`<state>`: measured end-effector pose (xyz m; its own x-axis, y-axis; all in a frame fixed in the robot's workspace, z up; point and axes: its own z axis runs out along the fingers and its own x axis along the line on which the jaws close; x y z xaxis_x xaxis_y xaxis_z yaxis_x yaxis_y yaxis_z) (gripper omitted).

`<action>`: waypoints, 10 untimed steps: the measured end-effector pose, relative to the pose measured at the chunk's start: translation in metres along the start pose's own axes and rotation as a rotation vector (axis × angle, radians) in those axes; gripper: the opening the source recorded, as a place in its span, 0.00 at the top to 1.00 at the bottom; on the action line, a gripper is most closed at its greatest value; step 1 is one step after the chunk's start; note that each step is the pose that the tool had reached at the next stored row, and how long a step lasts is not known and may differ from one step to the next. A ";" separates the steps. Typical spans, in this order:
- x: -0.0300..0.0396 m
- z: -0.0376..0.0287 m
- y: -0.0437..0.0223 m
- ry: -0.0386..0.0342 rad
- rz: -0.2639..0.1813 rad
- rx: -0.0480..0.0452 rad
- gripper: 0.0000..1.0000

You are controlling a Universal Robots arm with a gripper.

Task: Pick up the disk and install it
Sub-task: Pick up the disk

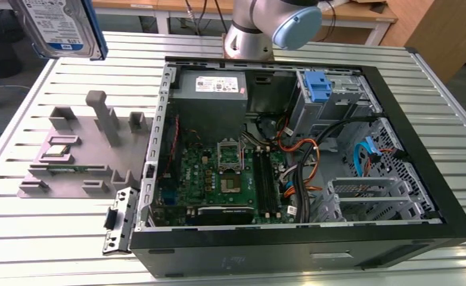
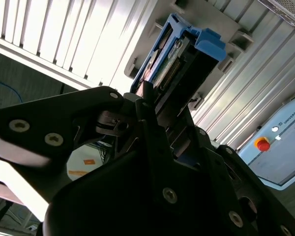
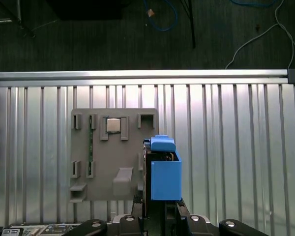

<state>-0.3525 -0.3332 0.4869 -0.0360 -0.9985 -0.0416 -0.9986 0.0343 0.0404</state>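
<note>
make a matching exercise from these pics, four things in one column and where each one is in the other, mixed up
Things:
1. disk
2. processor chip
3. power supply
4. computer case

Places:
a. sitting in the grey holder
b. raised in the air, off the table
c. mounted inside the case
d. lying on the table with its side open

Pairs: 1-b, 2-a, 3-c, 4-d
</note>
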 end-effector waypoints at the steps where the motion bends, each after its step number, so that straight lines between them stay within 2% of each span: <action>1: 0.0000 0.0000 -0.0014 0.0000 0.000 0.0000 0.65; 10: -0.0006 -0.0005 -0.0164 0.0000 0.000 0.0000 0.65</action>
<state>-0.3361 -0.3332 0.4868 -0.0360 -0.9985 -0.0416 -0.9986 0.0343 0.0404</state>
